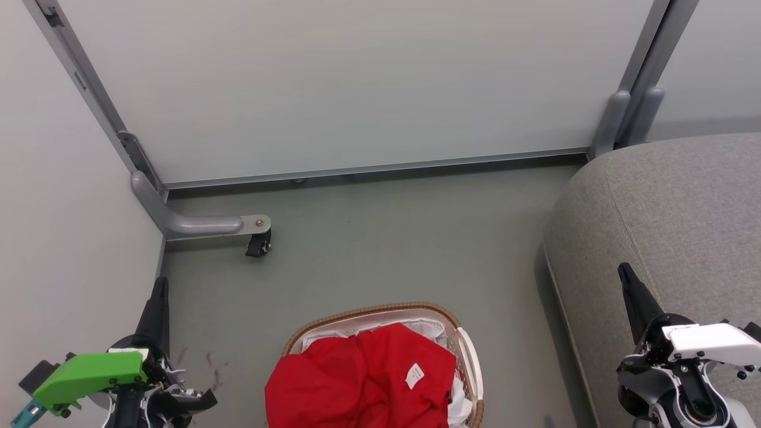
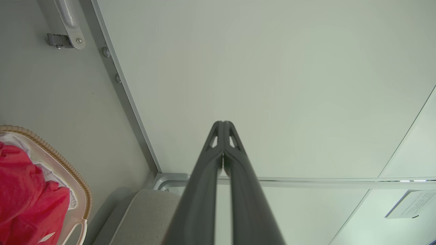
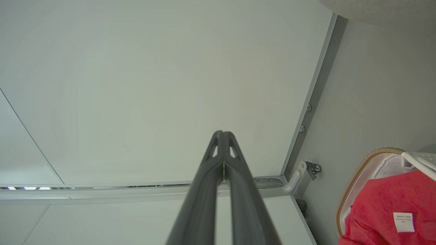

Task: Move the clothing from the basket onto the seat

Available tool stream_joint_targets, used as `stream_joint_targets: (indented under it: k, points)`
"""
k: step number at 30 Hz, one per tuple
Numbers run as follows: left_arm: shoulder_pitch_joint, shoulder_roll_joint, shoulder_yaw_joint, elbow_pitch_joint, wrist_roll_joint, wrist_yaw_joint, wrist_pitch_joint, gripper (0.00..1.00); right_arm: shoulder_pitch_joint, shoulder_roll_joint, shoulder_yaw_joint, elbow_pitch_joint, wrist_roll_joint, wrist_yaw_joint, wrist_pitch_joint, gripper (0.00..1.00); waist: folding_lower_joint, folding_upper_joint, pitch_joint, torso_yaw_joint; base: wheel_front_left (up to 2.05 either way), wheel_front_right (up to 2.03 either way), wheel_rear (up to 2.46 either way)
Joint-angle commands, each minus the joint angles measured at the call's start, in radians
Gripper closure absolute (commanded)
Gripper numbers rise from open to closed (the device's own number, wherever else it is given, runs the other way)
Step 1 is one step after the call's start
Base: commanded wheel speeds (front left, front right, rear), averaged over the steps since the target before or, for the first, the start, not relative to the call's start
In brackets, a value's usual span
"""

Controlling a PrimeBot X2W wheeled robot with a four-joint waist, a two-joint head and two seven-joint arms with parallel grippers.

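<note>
Bright red clothing (image 1: pixel 362 380) with a small white label is heaped in the white basket (image 1: pixel 469 356), whose brown woven rim sits on the floor at the bottom centre of the head view. The grey seat (image 1: pixel 672 232) fills the right side, close to the basket. My left gripper (image 1: pixel 159 285) points up at the lower left, fingers pressed together and holding nothing; the left wrist view shows them closed (image 2: pixel 223 124). My right gripper (image 1: pixel 624 270) rises at the lower right in front of the seat, also shut (image 3: pixel 221 133). The clothing (image 3: pixel 391 207) and the basket (image 2: pixel 80 190) appear at the wrist views' edges.
White partition panels (image 1: pixel 357 83) with grey metal frames wall in the back and left. A grey frame foot with a black caster (image 1: pixel 258 244) stands on the grey floor (image 1: pixel 386 238) left of centre, beyond the basket.
</note>
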Motion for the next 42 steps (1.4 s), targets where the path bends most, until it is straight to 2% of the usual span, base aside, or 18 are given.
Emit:
stream_joint_targets:
  k: [1,22,23,24,25,26,27,34,42]
  points:
    - [-0.011,0.007,0.002,-0.001,-0.002,-0.005,0.003,1.00,0.013,-0.006,-0.001,-0.003,0.002,0.000,0.002,1.00,0.0000,0.0000,0.000,0.000,0.00,0.00,0.00]
    - [0.000,0.000,0.000,0.001,0.000,0.000,0.000,1.00,0.000,0.000,0.000,0.000,0.000,0.000,0.000,1.00,0.0000,0.0000,0.000,0.000,0.00,0.00,0.00]
    - [0.004,-0.002,-0.001,0.012,0.000,0.001,-0.001,0.00,0.002,0.003,0.000,0.010,0.000,0.000,0.000,0.00,0.0000,0.0000,0.000,0.000,0.00,0.00,0.00]
    - [0.008,-0.004,-0.001,0.018,0.000,0.001,-0.001,1.00,0.004,0.005,0.001,0.015,-0.001,0.000,0.000,1.00,0.0000,0.0000,0.000,0.000,0.00,0.00,0.00]
    - [0.019,-0.007,-0.002,0.031,0.000,0.002,-0.001,0.00,0.010,0.010,0.002,0.027,0.000,0.000,0.000,0.00,0.0000,0.0000,0.000,0.000,0.00,0.00,0.00]
    - [0.024,-0.008,-0.003,0.037,0.000,0.002,-0.002,1.00,0.014,0.011,0.002,0.032,-0.001,0.000,-0.001,1.00,0.0000,0.0000,0.000,0.000,0.00,0.00,0.00]
    - [0.025,-0.009,-0.004,0.041,0.001,0.002,-0.004,0.00,0.015,0.011,0.004,0.032,-0.004,0.000,-0.003,0.00,0.0000,0.0000,0.001,0.000,0.00,0.00,0.00]
    - [0.008,0.010,-0.028,0.058,0.052,0.001,-0.041,0.00,0.001,-0.011,0.033,0.025,-0.056,0.000,-0.040,0.00,0.0000,0.0000,0.002,0.000,0.00,0.00,0.00]
    - [-0.008,0.026,-0.034,0.070,0.228,0.001,-0.079,0.00,-0.021,-0.023,0.044,0.021,-0.225,0.000,-0.079,0.00,0.0000,0.0000,0.003,0.002,0.00,0.00,0.00]
